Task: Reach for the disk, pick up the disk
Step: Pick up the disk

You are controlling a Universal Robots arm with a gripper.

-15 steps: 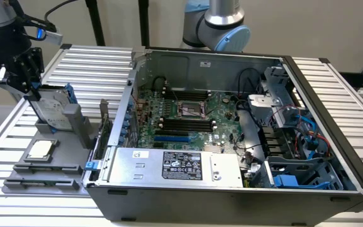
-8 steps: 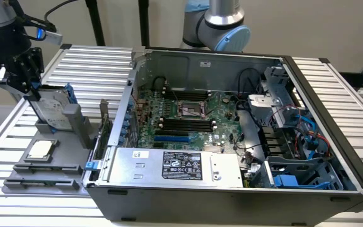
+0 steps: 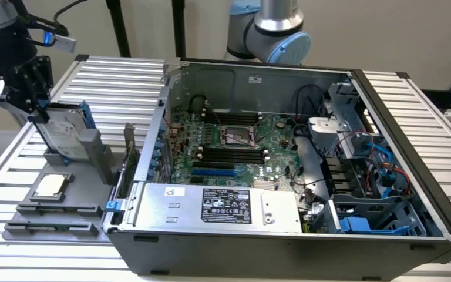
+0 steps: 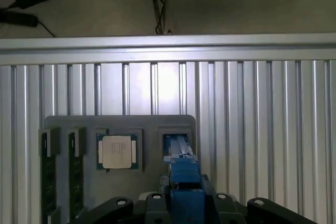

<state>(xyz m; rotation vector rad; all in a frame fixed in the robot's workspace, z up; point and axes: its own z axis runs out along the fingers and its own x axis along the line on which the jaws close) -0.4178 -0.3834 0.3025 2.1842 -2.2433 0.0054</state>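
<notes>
The disk [image 3: 59, 134], a silver-grey drive with a blue carrier edge, stands upright and slightly tilted at the exterior view's left. Its lower end sits at the slot of a grey fixture [image 3: 92, 154]. My gripper [image 3: 36, 113] comes down from above, its black fingers shut on the disk's upper end. In the wrist view the disk's blue carrier edge [image 4: 184, 179] runs from between my gripper's jaws [image 4: 185, 205] down to the fixture's slot [image 4: 177, 142]. The disk has not yet left the slot.
A small square silver chip [image 3: 51, 185] [image 4: 116, 151] lies in the same grey fixture, beside two memory sticks [image 4: 48, 177]. An open computer case [image 3: 288, 164] with a silver power supply box [image 3: 218, 205] stands close on the exterior view's right. All rest on a slatted aluminium table [image 3: 115, 76].
</notes>
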